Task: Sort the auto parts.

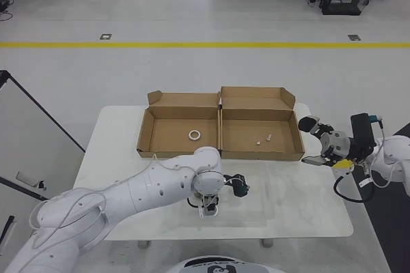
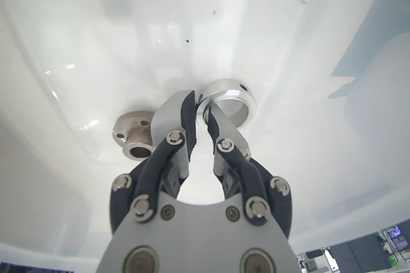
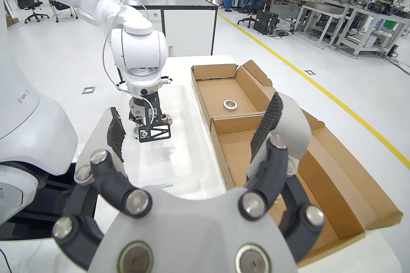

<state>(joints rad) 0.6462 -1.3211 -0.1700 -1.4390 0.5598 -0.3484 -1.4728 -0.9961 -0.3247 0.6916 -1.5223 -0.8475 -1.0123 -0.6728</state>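
Straddling the wall of the silver collar (image 2: 235, 101), our left gripper (image 2: 200, 114) has one finger inside the bore and one outside. It lies flat on the white tray (image 3: 192, 156), near of the left box (image 1: 165, 134), where we judge it belongs. Our right gripper (image 3: 195, 108) hangs spread, far right.

A ring (image 1: 195, 134) lies inside one cardboard box (image 1: 165, 138).

Your white worktop (image 1: 116, 170) carries three things. A shallow white tray (image 3: 179, 159) lies directly under the left gripper (image 1: 206, 210) and stretches from there toward the right gripper (image 1: 311, 143). Beyond the left gripper two open cardboard boxes stand side by side, touching. The left box (image 1: 171, 136) lies straight past it, and the right box (image 1: 249, 133) sits just beside the right gripper
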